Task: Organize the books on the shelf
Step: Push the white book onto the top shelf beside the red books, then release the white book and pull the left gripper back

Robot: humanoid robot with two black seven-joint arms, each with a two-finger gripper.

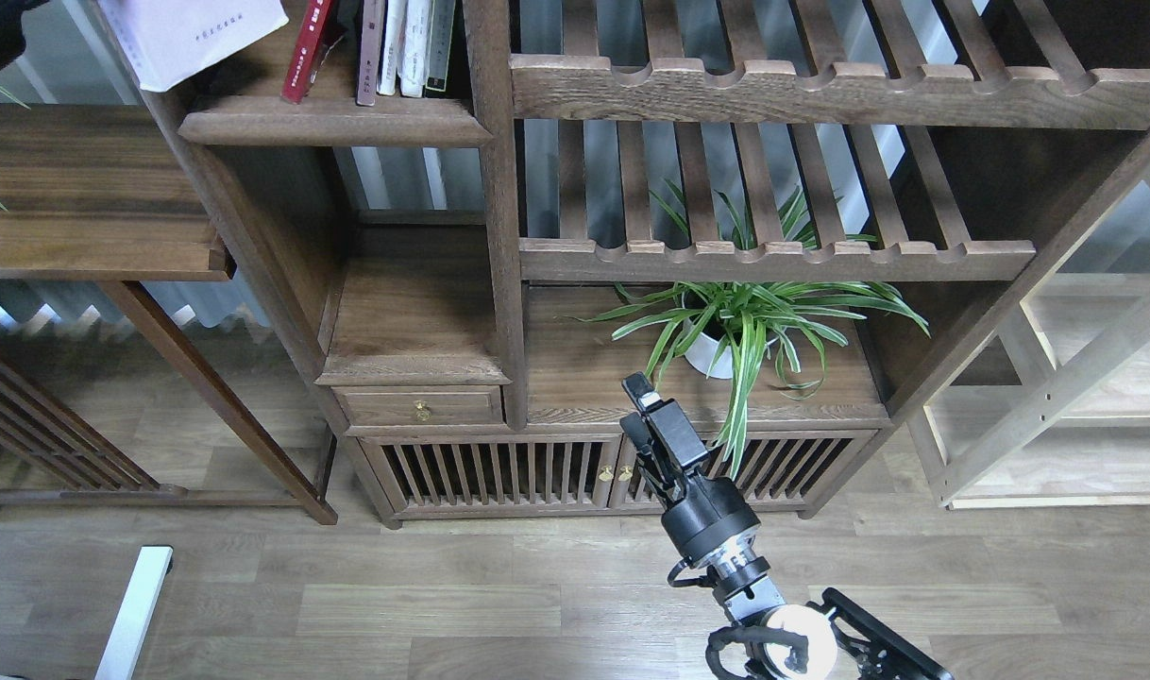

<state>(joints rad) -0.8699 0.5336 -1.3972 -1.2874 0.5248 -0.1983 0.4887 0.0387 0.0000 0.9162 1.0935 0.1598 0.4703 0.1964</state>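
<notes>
Books up on the top shelf, right arm idle and low in front of the cabinet.

The shelf (334, 121), a dark solid plank with a rounded moulded front edge, carries the books at the upper left: a white book (190, 36) leans at a slant with its matte cover facing out, a red book (307, 49) tilts beside it, and thin pale-spined volumes (410, 45) stand upright against the post, which props them. The leaning pair looks unsettled, so I judge the tidying unfinished. The right gripper (639, 416) hangs well below the shelf, near a potted plant (735, 326) with long striped leaves in a smooth white pot; its black fingers stand slightly apart and hold nothing. The left gripper is partly in view. The slatted shelves (773, 255) with scalloped rails carry no books.
</notes>
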